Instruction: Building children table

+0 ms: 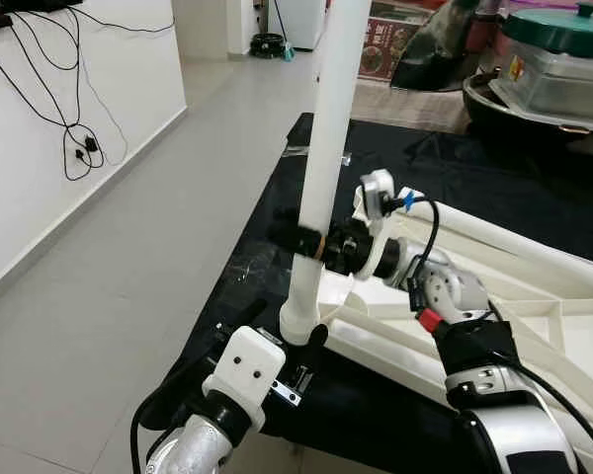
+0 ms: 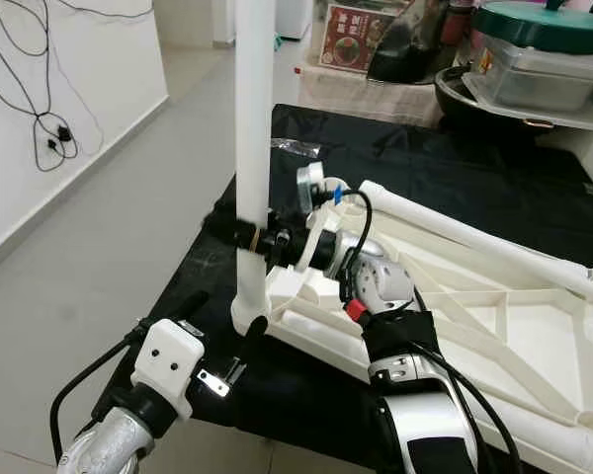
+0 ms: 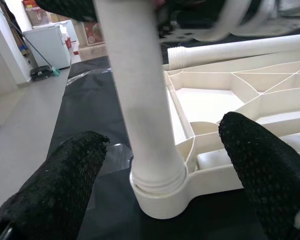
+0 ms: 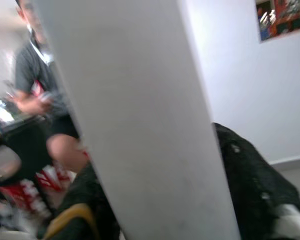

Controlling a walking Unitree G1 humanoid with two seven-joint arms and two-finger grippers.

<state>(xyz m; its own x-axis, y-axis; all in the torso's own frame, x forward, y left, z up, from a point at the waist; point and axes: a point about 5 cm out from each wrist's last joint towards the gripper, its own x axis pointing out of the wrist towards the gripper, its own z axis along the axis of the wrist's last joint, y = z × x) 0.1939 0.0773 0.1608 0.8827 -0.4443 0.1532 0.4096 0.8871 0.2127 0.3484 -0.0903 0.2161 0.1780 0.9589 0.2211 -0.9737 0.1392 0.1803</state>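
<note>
Fitting a leg into an upturned table top is judged to be the step in hand. A white table leg (image 1: 328,128) stands upright with its lower end seated in a round corner socket (image 3: 162,197) of the white table top (image 2: 494,316), which lies underside up on a black cloth (image 1: 455,188) over a table, its ribs facing upward. The right gripper (image 1: 311,242) is closed around the leg partway up, on the near left corner of the top; in the right wrist view the leg is seen pressed between its black fingers (image 4: 250,180). The left gripper (image 3: 162,170) is held low beside the socket with its 2 fingers spread, 1 on each side of the leg and apart from it.

A 2nd leg (image 2: 474,237) lies across the far side of the top, apparently fitted or resting at another corner.

The next move is judged to call for turning or pressing the upright leg fully home while the top is steadied, with the leg kept vertical so the joint is not crossed.

Several details cannot be settled: whether the joint is threaded home or only resting, since just 1 or 2 ridges show above the socket; the leg's upper end, cut off by the frame; the right edge of the top, also cut off. A person (image 4: 35,80) is seen blurred in the right wrist view.
</note>
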